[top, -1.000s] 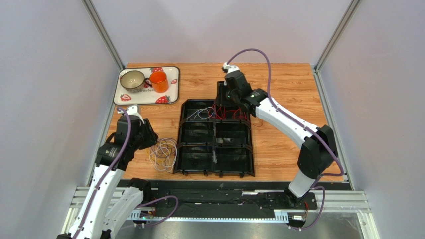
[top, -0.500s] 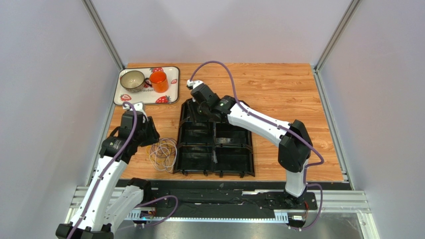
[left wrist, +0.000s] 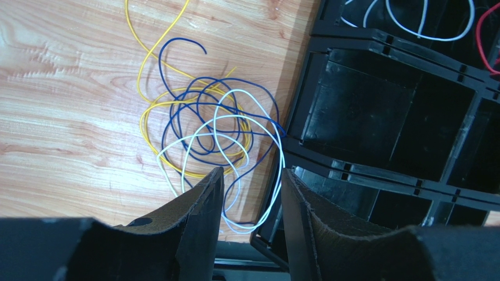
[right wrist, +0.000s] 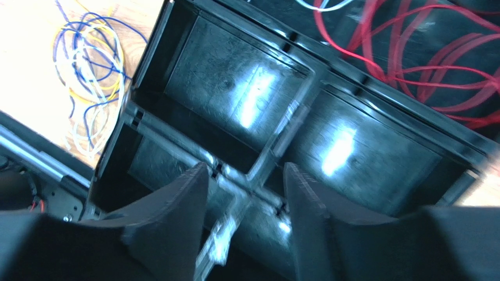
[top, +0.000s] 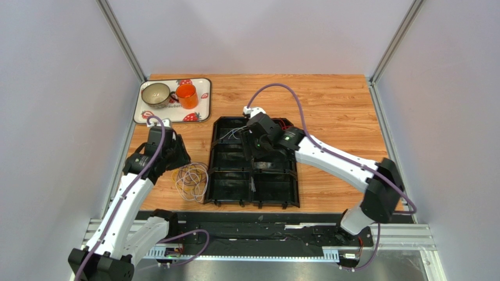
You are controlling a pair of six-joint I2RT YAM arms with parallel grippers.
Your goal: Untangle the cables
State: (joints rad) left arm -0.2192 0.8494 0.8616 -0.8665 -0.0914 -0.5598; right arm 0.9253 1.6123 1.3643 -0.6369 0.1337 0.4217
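The top external camera looks steeply down from high above and behind the near side of the black divided tray (top: pixel 230 186), far enough back to hold the whole worktop (top: pixel 340 105). The left wrist camera sits close above the worktop just left of the tray, looking down past the left gripper (left wrist: pixel 251 178) at the tray's left wall. The right wrist camera hangs closer still over the tray's compartments, tilted, sharing that wall and the cables (right wrist: pixel 88 64) outside it.

red cables (right wrist: pixel 411 58): cut off at top edge | tray (right wrist: pixel 281 132): blurred
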